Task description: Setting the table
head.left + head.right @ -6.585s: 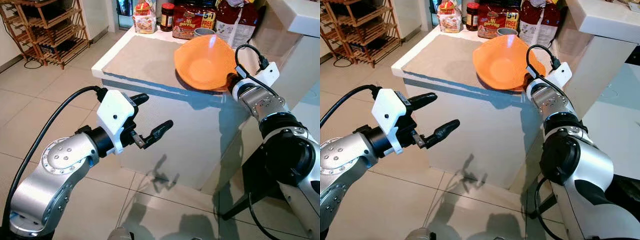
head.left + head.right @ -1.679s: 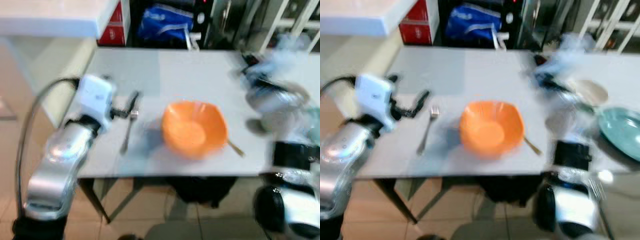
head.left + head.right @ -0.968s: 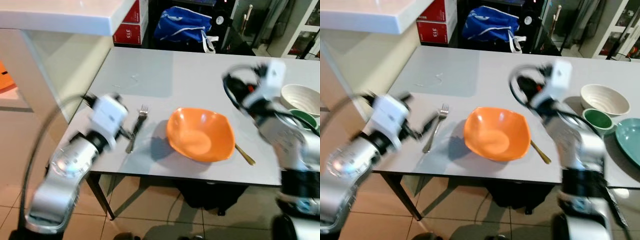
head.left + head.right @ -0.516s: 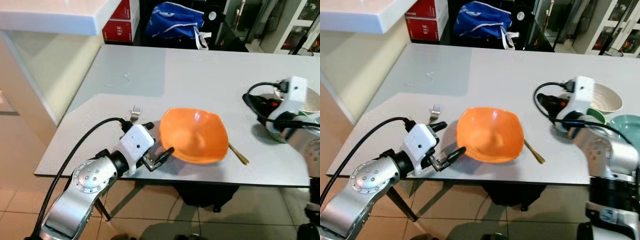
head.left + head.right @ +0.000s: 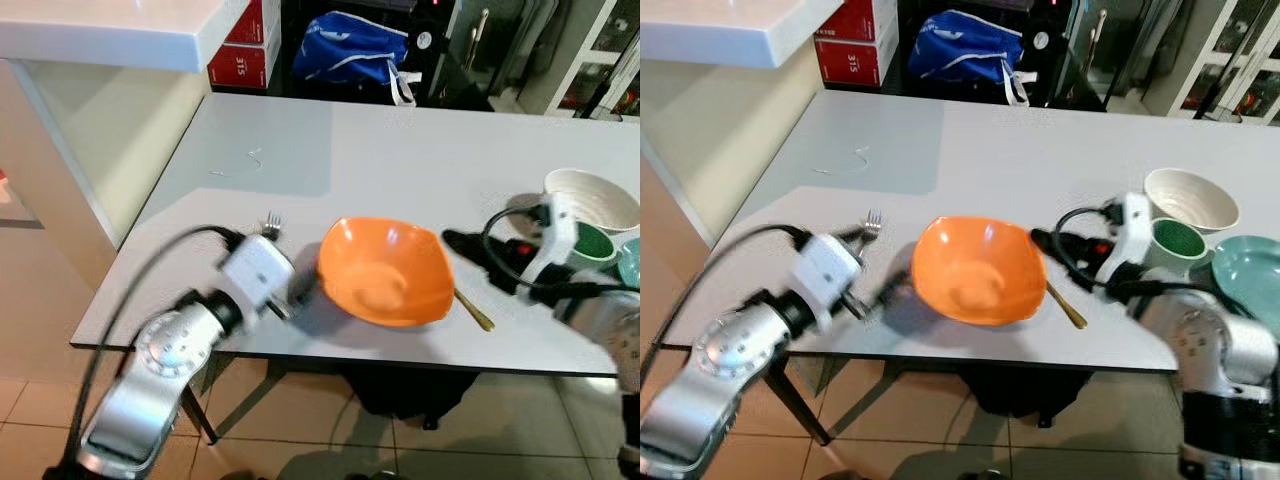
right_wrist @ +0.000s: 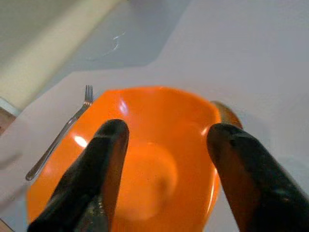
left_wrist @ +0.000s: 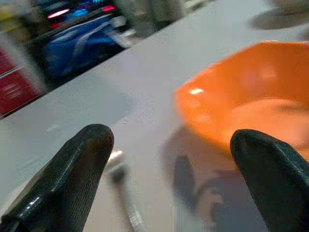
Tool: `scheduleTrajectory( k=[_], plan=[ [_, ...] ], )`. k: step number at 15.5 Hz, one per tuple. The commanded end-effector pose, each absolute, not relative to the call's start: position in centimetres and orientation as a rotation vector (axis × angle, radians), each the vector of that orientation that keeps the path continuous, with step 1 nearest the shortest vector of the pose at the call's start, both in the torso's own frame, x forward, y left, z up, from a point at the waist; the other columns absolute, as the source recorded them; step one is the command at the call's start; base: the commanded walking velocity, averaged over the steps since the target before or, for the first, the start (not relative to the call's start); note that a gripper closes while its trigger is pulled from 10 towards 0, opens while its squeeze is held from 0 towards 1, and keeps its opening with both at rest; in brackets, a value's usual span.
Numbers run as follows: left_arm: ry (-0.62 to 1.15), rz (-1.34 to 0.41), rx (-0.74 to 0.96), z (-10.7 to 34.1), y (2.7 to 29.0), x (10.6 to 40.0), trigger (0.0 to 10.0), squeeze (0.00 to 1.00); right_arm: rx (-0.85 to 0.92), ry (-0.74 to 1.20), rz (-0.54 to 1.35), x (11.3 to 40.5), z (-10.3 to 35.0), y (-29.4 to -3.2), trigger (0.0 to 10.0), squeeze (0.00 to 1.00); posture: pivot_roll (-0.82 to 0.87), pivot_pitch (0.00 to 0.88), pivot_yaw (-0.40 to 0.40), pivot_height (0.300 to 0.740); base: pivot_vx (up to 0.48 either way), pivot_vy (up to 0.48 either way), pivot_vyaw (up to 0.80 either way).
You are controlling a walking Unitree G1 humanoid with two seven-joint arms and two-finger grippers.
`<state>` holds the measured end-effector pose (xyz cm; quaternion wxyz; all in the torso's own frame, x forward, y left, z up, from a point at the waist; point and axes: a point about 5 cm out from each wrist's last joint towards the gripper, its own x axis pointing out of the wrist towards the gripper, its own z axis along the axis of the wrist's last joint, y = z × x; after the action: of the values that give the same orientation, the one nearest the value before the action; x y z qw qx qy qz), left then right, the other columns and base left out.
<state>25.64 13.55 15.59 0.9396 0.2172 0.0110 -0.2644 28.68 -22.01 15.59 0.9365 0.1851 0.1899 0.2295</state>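
An orange bowl (image 5: 383, 270) rests near the front edge of the white table (image 5: 400, 160). A silver fork (image 6: 60, 135) lies to its left, and my left arm hides its handle in the head views. A gold spoon (image 5: 473, 310) lies to the bowl's right. My left gripper (image 5: 298, 292) is blurred, low beside the bowl's left rim. In its wrist view the fingers (image 7: 87, 159) stand wide apart and open, holding nothing. My right gripper (image 5: 478, 258) hovers just right of the bowl, pointing at it, open and empty (image 6: 169, 135).
A white bowl (image 5: 590, 195), a small green bowl (image 5: 598, 243) and a teal plate (image 5: 1248, 265) stand at the table's right end. Behind the table are a blue bag (image 5: 350, 50) and red boxes (image 5: 238, 62). A white counter (image 5: 100, 30) borders the left.
My right gripper has swung left from the right end of the table toward the bowl's right rim. The left arm is moving and now blurred beside the bowl's left.
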Motion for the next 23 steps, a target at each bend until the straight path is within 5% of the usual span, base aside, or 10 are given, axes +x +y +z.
scheduleTrajectory(
  k=[1, 3, 5, 10, 13, 14, 19, 23],
  plan=[
    [0.017, -0.428, 0.434, 15.9, 14.7, 26.6, 10.0, 0.0, 0.35, 0.367, 0.471, 28.6, 15.9, -21.6, 10.0, 1.0, 0.01, 0.0, -0.069, 0.74, 0.0, 0.0, 0.0],
    [-0.005, -0.309, 0.319, 16.8, 15.7, 27.7, 10.0, 0.0, 0.276, 0.285, 0.505, 28.5, 16.4, -20.1, 10.0, 1.0, 0.02, 0.0, -0.069, 0.74, 0.0, 0.0, 0.0],
    [-0.019, -0.399, 0.328, 16.7, 14.4, 27.4, 10.0, 0.0, 0.244, 0.251, 0.453, 28.3, 16.2, -19.6, 10.0, 1.0, 0.01, 0.0, -0.059, 0.74, 0.0, 0.0, 0.0],
    [0.0, -0.493, 0.311, 15.8, 12.9, 27.3, 10.0, 0.0, 0.262, 0.244, 0.247, 29.1, 15.8, -21.8, 10.0, 1.0, -0.03, 0.0, -0.037, 0.74, 0.0, 0.0, 0.0],
    [0.131, -0.454, 0.07, 14.2, 12.5, 29.1, 10.0, 0.0, 0.266, 0.294, 0.197, 30.0, 15.3, -22.7, 10.0, 1.0, -0.02, 0.0, -0.048, 0.74, 0.0, 0.0, 0.0],
    [0.151, -0.424, -0.061, 14.4, 12.5, 30.1, 10.0, 1.0, 0.34, 0.298, 0.238, 30.2, 15.4, -22.2, 10.0, 1.0, -0.03, 0.0, -0.041, 0.74, 0.0, 0.0, 0.0],
    [0.244, -0.554, -0.301, 14.7, 11.4, 32.4, 10.0, 1.0, 0.46, 0.306, 0.255, 30.5, 14.9, -22.7, 10.0, 1.0, -0.04, 0.0, -0.038, 0.74, 0.0, 0.0, 0.0],
    [0.345, -0.566, -0.282, 13.5, 11.0, 34.0, 10.0, 1.0, 0.474, 0.34, 0.204, 30.1, 14.1, -23.3, 10.0, 1.0, -0.04, 0.0, -0.036, 0.74, 0.0, 0.0, 0.0]
  ],
)
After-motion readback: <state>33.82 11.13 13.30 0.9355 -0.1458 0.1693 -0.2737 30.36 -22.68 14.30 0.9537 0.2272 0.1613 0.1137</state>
